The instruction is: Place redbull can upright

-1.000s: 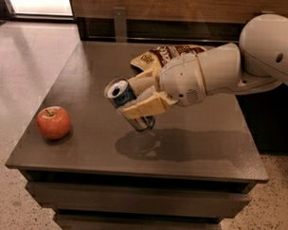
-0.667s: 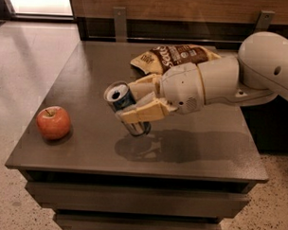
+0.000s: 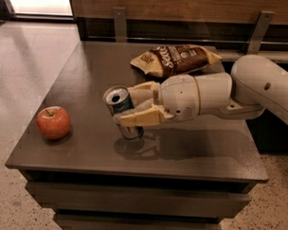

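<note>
The big white robot arm (image 3: 258, 87) has come lower than a second ago, and with it the cream two-finger gripper (image 3: 124, 106) and the slim blue-and-silver metal redbull can (image 3: 117, 99). The can's bottom end now sits down near the top of the dark brown square table (image 3: 213, 157), and it leans less than before. I judge the placing is almost done. What is left is to bring the can fully vertical, rest it on the table and let it go.

The table fills most of the frame. The arm enters from the right edge and reaches to the middle. A brown crinkled snack bag (image 3: 176, 59) lies in the upper middle, behind the gripper and apart from it. A round red apple (image 3: 53, 122) stands at the left, near the table's edge and well apart from the can.

The gripper is in the centre, its two fingers clamped on the body of the can, one behind and one in front. The can is a little left of centre, with its silver top tilted toward the upper left.

The front finger covers only the lower part of the can's label, and the bottom rim shows below it. Still, I cannot tell if the bottom already touches the table or hangs just over its shadow. The arm is cut off at the right edge, and the robot's base is not in view.
</note>
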Available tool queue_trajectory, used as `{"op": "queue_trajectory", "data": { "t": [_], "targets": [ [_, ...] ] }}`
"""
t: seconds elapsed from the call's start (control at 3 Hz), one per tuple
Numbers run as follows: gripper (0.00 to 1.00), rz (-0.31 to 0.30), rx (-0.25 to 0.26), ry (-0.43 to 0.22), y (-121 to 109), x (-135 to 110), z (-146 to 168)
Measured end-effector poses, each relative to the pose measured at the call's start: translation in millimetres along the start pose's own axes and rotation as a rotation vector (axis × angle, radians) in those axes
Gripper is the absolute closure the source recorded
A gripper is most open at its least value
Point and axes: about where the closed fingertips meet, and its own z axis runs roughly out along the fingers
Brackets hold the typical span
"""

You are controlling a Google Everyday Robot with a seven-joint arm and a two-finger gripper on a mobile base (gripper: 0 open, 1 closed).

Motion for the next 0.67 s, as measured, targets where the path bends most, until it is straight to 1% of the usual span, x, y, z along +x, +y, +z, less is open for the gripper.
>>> {"op": "queue_trajectory", "data": {
  "t": [0.33, 0.67],
  "targets": [
    [1.00, 0.005, -0.002, -0.036, -3.3, 5.3, 0.3],
    [1.00, 0.006, -0.008, -0.057, -5.4, 9.8, 1.5]
  ]
}}
